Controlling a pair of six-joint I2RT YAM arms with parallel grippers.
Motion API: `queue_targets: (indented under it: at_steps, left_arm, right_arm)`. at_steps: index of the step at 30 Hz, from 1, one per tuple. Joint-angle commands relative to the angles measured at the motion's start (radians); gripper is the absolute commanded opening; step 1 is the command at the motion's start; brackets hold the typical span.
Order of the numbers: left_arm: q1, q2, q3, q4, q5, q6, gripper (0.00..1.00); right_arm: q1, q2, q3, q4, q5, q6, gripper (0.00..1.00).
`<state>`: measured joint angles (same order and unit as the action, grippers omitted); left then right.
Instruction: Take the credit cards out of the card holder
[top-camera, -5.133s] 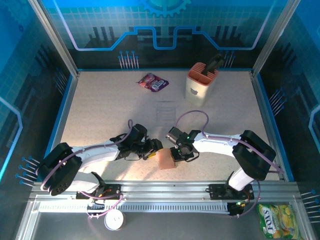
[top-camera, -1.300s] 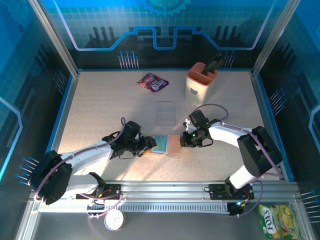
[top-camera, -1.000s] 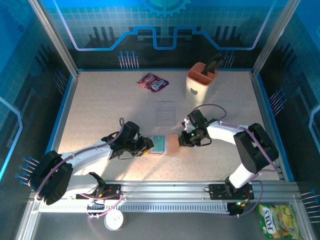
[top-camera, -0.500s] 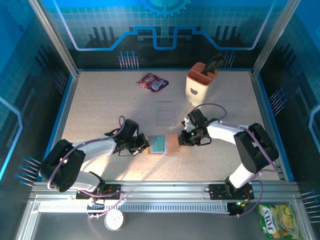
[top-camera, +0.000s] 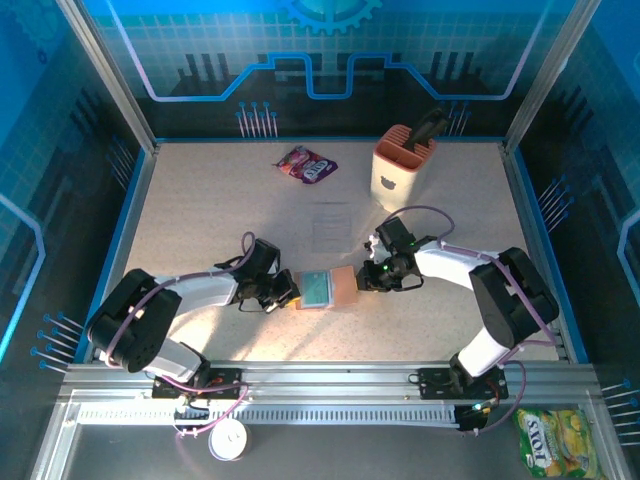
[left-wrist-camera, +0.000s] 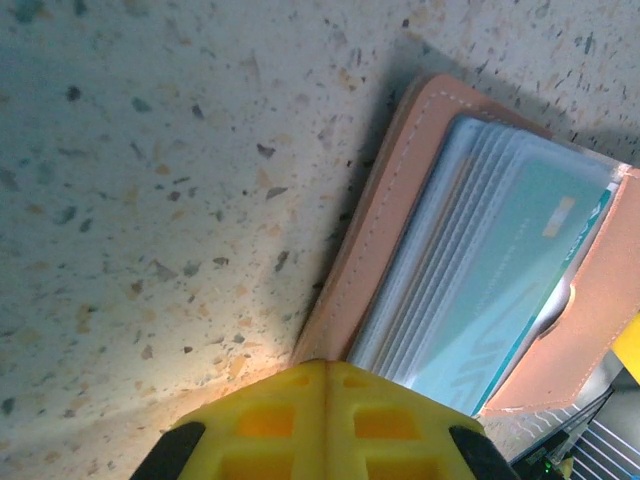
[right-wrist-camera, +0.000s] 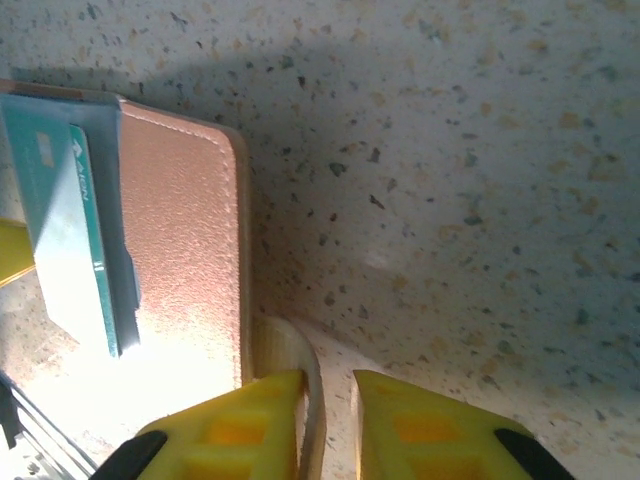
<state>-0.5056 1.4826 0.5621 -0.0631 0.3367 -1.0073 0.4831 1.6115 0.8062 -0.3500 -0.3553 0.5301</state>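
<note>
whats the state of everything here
holder, open flat on table
cards, stacked in holder's left pockets, none out
left tool, shut, at holder's left edge
right tool, jaws slightly apart around holder's right edge, grip unclear
packet, lying flat
caddy, upright, dark item inside

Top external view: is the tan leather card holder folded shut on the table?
No, the tan leather card holder lies open, with teal-blue cards showing on its left half.
</note>
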Motion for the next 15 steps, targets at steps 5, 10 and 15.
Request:
queue_targets:
  at_steps: [5,10,15]
  left_arm:
    - [0.022,0.029,0.001,-0.095,-0.025,0.04,0.01]
    - [0.03,0.029,0.008,-0.111,-0.027,0.052,0.0]
    - [0.033,0.036,0.018,-0.118,-0.024,0.059,0.01]
  right_arm:
    - [-0.024,-0.06,0.001,-0.104,0.113,-0.016,0.21]
    - [-0.034,-0.077,-0.01,-0.14,0.169,-0.027,0.16]
    - [-0.038,-0.093,-0.035,-0.147,0.196,-0.03,0.13]
